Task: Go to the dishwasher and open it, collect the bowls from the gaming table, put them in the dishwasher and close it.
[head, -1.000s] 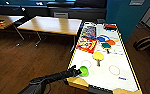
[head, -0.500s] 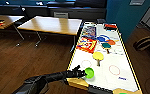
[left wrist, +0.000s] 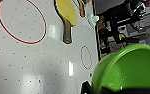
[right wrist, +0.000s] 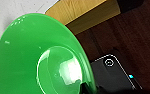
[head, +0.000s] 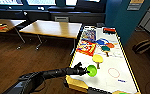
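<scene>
Left end effector [head: 85, 71] pinches the lime bowl [head: 92, 70] by its rim, tilted just above the gaming surface [head: 108, 82] near the yellow paddle [head: 97, 59]. Right end effector's wrist view shows the wide green bowl [right wrist: 28, 50] large; its grip state cannot be told.

lime bowl [left wrist: 131, 67]: we see glossy, smooth plastic with small highlights inside.
wide green bowl [right wrist: 41, 57]: we see shiny plastic with a bright glare in its base.
gaming table [head: 108, 82]: we see a smooth white top with a slight sheen, dotted with tiny specks.
yellow paddle [left wrist: 66, 12]: we see a matt face and a wooden handle.
floor [head: 21, 60]: we see dark wood planks.
desks [head: 53, 28]: we see pale wooden tops.
</scene>
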Controlling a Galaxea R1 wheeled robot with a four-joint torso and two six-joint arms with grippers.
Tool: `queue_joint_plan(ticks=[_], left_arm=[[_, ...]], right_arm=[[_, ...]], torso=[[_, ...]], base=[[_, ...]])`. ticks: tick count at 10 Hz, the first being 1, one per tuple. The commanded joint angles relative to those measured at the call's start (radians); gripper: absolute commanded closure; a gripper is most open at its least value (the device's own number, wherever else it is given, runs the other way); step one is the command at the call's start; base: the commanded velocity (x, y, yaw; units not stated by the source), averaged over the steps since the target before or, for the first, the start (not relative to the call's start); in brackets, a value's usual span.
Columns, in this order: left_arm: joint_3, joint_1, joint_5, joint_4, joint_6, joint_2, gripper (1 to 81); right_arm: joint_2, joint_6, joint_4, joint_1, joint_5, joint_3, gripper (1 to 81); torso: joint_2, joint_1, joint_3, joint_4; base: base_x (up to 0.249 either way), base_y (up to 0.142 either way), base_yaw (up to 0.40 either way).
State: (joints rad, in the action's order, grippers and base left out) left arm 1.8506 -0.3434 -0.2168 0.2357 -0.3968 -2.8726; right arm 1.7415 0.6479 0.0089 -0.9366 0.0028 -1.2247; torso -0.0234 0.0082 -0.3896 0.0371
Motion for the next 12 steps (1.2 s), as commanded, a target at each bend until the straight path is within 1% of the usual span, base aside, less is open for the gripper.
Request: queue_joint_plan(ticks=[1, 3, 5, 7, 9, 10, 11, 12], left_arm=[[-0.087, 0.146, -0.027, -0.001, -0.004, 0.041, 81.1], [-0.12, 0.113, -0.027, -0.006, 0.003, 0.087, 81.1], [-0.175, 0.083, -0.026, -0.035, 0.004, 0.139, 81.1], [-0.217, 0.06, -0.021, -0.042, 0.006, 0.18, 81.1], [-0.278, 0.03, -0.019, -0.082, 0.006, 0.218, 81.1], [-0.348, 0.014, -0.009, -0.102, 0.006, 0.264, 81.1], [-0.413, -0.01, 0.02, -0.124, 0.006, 0.309, 81.1], [-0.47, -0.039, 0.03, -0.156, 0.006, 0.367, 81.1]], right_arm=[[-0.066, -0.002, -0.014, 0.057, -0.037, 0.028, 81.1], [-0.05, -0.002, -0.027, 0.041, -0.035, 0.018, 81.1], [-0.043, -0.002, -0.03, 0.04, -0.035, 0.015, 81.1], [-0.038, -0.002, -0.035, 0.04, -0.035, 0.015, 81.1], [-0.031, -0.002, -0.038, 0.025, -0.032, 0.007, 81.1], [-0.029, -0.002, -0.044, 0.014, -0.03, 0.005, 81.1], [-0.026, -0.004, -0.056, -0.005, -0.029, 0.004, 81.1], [-0.012, -0.002, -0.082, -0.023, -0.023, -0.02, 81.1]], torso=[[0.0, 0.0, 0.059, 0.0], [0.0, 0.0, 0.109, 0.0], [0.0, 0.0, 0.16, 0.0], [0.0, 0.0, 0.206, 0.0], [-0.001, -0.002, 0.182, 0.0], [-0.002, -0.002, 0.19, 0.0], [-0.002, -0.002, 0.189, 0.0], [-0.002, -0.002, 0.188, 0.0]], base=[[0.0, 0.0, 0.0], [0.0, 0.0, 0.0], [0.0, 0.0, 0.0], [0.0, 0.0, 0.0], [0.0, 0.0, 0.0], [0.0, 0.0, 0.0], [0.0, 0.0, 0.0], [0.0, 0.0, 0.0]])
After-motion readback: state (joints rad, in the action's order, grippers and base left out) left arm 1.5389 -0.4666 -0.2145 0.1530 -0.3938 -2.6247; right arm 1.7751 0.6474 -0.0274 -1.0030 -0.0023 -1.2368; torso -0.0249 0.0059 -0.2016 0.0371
